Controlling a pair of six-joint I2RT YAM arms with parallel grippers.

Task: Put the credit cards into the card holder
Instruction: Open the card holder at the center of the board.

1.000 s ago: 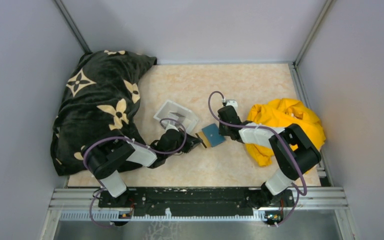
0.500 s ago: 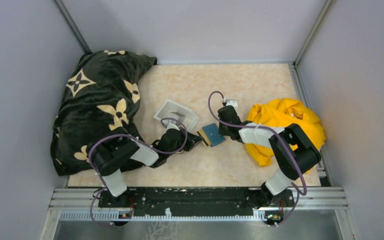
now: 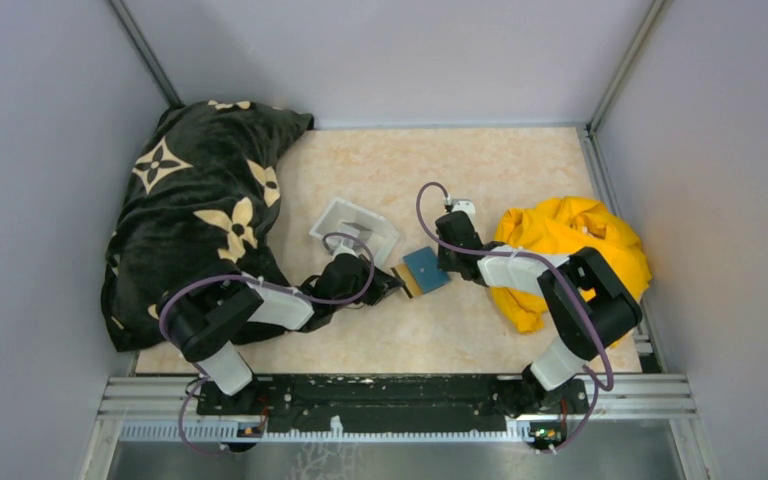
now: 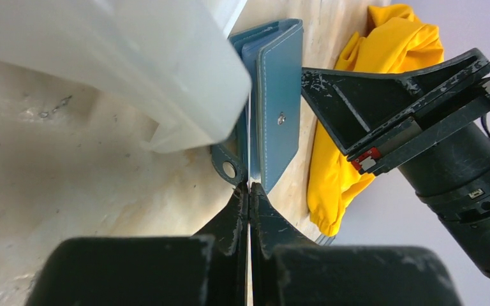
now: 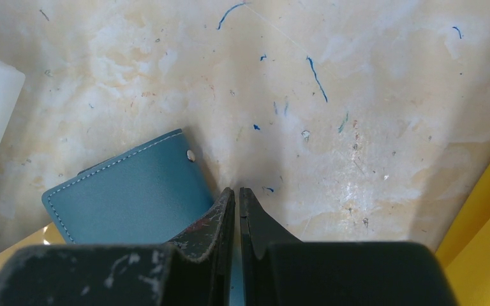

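The teal card holder (image 3: 426, 268) lies mid-table, partly folded open in the left wrist view (image 4: 279, 115). My left gripper (image 3: 396, 282) is at its left edge and shut on a yellow-tan credit card (image 3: 404, 276). That card shows edge-on as a thin pale line (image 4: 249, 169) running from between the fingers (image 4: 249, 186) into the holder. My right gripper (image 3: 448, 266) is at the holder's right side. Its jaws (image 5: 237, 190) are pinched on a teal flap of the holder (image 5: 127, 197). A corner of the yellow card (image 5: 22, 245) shows under the holder.
A clear-white plastic tray (image 3: 355, 228) stands just behind the left gripper and close against the holder (image 4: 134, 64). A black patterned blanket (image 3: 200, 210) fills the left side. A yellow cloth (image 3: 570, 245) is heaped at the right, beside the right arm.
The left arm's elbow and shoulder links have shifted slightly. Both grippers, the card and the holder stay in nearly the same places.
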